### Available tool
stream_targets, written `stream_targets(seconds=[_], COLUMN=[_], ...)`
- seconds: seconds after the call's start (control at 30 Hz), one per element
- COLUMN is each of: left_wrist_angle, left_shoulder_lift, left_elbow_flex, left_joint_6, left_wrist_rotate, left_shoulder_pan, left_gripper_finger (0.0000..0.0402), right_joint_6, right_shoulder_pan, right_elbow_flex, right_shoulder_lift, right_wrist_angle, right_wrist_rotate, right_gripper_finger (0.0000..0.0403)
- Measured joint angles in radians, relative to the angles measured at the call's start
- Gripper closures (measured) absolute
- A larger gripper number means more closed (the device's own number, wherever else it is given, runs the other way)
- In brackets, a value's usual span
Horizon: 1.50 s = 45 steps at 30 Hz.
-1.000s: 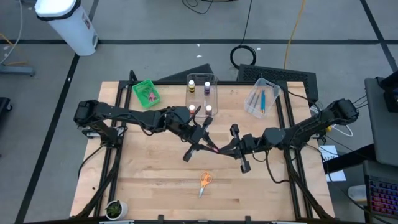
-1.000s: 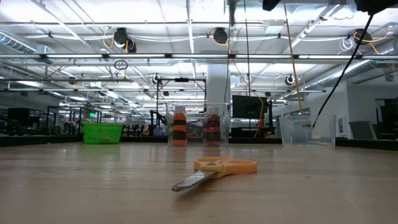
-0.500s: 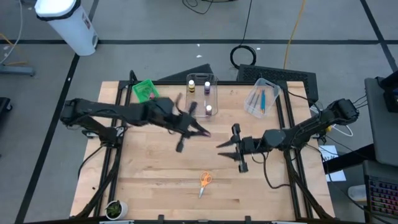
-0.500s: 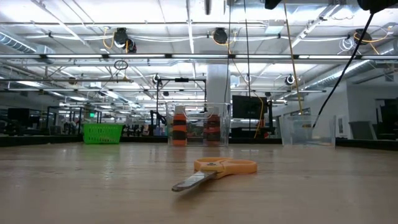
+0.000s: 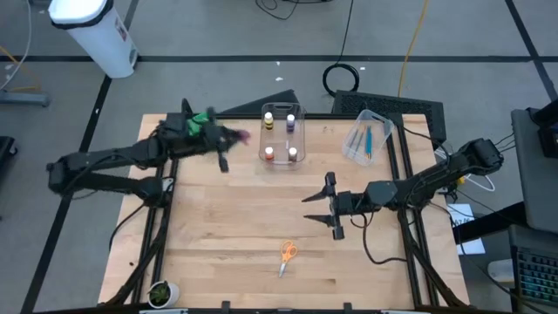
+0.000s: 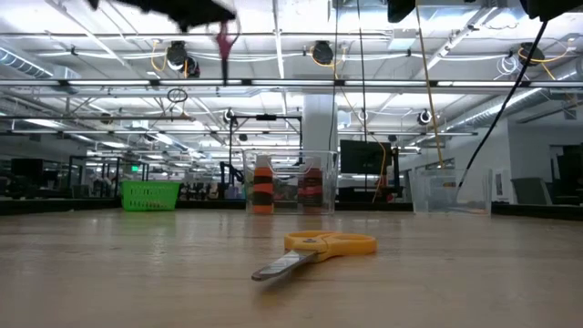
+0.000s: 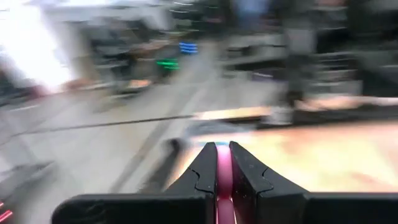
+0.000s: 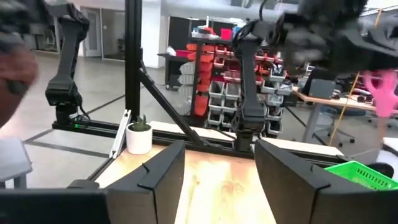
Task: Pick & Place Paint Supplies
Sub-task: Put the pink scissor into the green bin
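The left gripper (image 5: 234, 136) is clenched on pink scissors (image 7: 222, 180), carried in the air near the green bin (image 5: 200, 119). The right gripper (image 5: 316, 209) hangs parted and empty over mid-table. Orange scissors (image 5: 287, 255) lie flat near the front edge: light, stiff and probably slippery, likely best pinched across the handles.

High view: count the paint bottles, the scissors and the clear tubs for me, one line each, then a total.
Paint bottles: 4, all in one tub
Scissors: 2, orange scissors on the table, pink scissors in the left gripper
Clear tubs: 2
Total: 8
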Motion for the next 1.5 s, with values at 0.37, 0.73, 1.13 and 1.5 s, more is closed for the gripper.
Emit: stream_targets(seconds=[0.37,0.73,1.13,1.5], left_wrist_angle=[0.34,0.31,0.151,0.141], left_shoulder_lift=[-0.133,-0.024,0.045,0.045], left_elbow_flex=[-0.442,-0.508,-0.508,-0.508], left_joint_6=[-0.273,-0.544,-0.708,-0.738], left_wrist_rotate=[-0.436,-0.508,-0.683,-0.686], left_shoulder_pan=[0.312,0.441,0.44,0.44], left_gripper_finger=[0.0385,0.0383,0.036,0.0288], right_joint_6=[0.004,0.006,0.008,0.008], right_shoulder_pan=[-0.021,-0.047,-0.047,-0.047], right_elbow_flex=[0.0,0.0,-0.001,-0.001], right_shoulder_lift=[0.0,0.0,0.0,0.0], right_wrist_angle=[-0.027,-0.047,-0.076,-0.075], right_wrist_rotate=[0.002,0.001,-0.001,-0.001], right_gripper_finger=[0.0228,0.0232,0.0232,0.0232])
